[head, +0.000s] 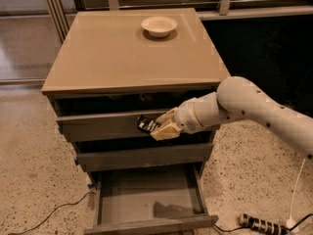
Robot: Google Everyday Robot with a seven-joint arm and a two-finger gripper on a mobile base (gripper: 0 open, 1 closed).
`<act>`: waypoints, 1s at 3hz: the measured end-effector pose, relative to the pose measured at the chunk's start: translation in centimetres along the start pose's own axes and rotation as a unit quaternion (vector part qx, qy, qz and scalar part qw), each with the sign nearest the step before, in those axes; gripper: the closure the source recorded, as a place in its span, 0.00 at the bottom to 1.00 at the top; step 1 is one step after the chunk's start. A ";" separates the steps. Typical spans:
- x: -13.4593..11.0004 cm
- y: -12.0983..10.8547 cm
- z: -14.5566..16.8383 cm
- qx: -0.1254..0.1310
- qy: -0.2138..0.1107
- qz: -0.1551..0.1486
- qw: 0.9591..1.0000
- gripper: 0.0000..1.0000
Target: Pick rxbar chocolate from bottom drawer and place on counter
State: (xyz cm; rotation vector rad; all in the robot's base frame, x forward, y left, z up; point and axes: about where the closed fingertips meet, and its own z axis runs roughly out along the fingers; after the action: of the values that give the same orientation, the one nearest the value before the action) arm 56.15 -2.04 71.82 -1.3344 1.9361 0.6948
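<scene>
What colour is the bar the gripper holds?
Black, light print: small flat bar in cream gripper before upper drawers; camera view.

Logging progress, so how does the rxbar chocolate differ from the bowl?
The rxbar chocolate is black and flat; the bowl is cream and round. The rxbar chocolate is held in the gripper before a closed drawer front; the bowl rests on the counter. Both are small.

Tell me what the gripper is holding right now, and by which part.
The gripper, in front of the middle drawers above the open bottom drawer, holds the rxbar chocolate by its right end; its left end sticks out free.
</scene>
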 end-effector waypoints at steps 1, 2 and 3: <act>-1.1 -0.4 0.0 -0.001 0.012 -0.009 1.000 1.00; -3.0 -0.8 -0.8 0.002 0.025 -0.020 0.999 1.00; -5.9 -1.0 -3.0 0.015 0.027 -0.036 0.999 1.00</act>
State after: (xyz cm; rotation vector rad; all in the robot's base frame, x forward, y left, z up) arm 57.87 -1.18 78.17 -1.4108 1.9240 0.5991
